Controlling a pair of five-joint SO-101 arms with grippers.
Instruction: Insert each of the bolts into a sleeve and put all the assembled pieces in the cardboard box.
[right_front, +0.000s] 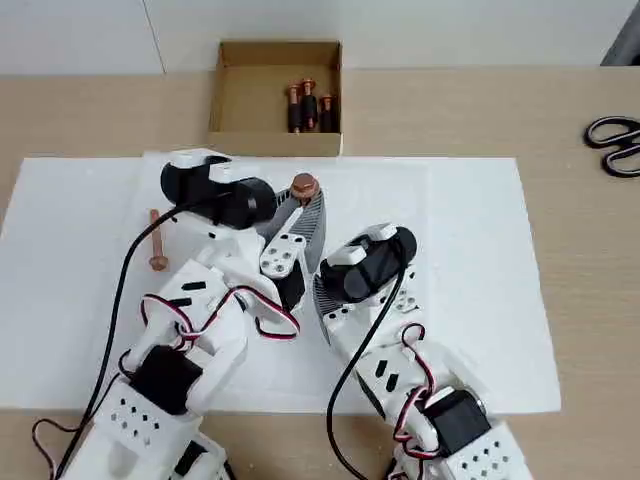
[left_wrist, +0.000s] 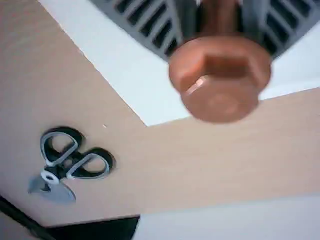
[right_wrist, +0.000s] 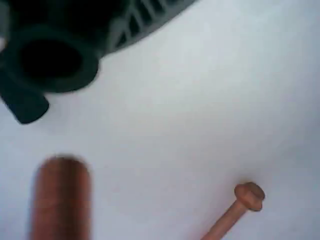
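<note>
High view: the left gripper (right_front: 303, 203) pinches a copper, hex-headed bolt (right_front: 304, 185) over the paper (right_front: 480, 250). Assembled pieces (right_front: 310, 106) lie in the box (right_front: 250, 100).
Left wrist view: grey fingers (left_wrist: 145, 20) clamp its shank.
Right wrist view: the right gripper (right_wrist: 95, 35) grips a black, hollow sleeve (right_wrist: 50, 62).

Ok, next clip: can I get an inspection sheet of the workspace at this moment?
Surface: wooden table with a white sheet on it.
Job's things: cardboard box holds three assembled pieces; a loose bolt lies on the sheet.
Clutter: scissors on the bare table.
Grippers: left tool shut on a second bolt; right tool shut on a sleeve.
Cables: black cables run along both arms.
Surroundings: pale surface beyond the table's far edge.
</note>
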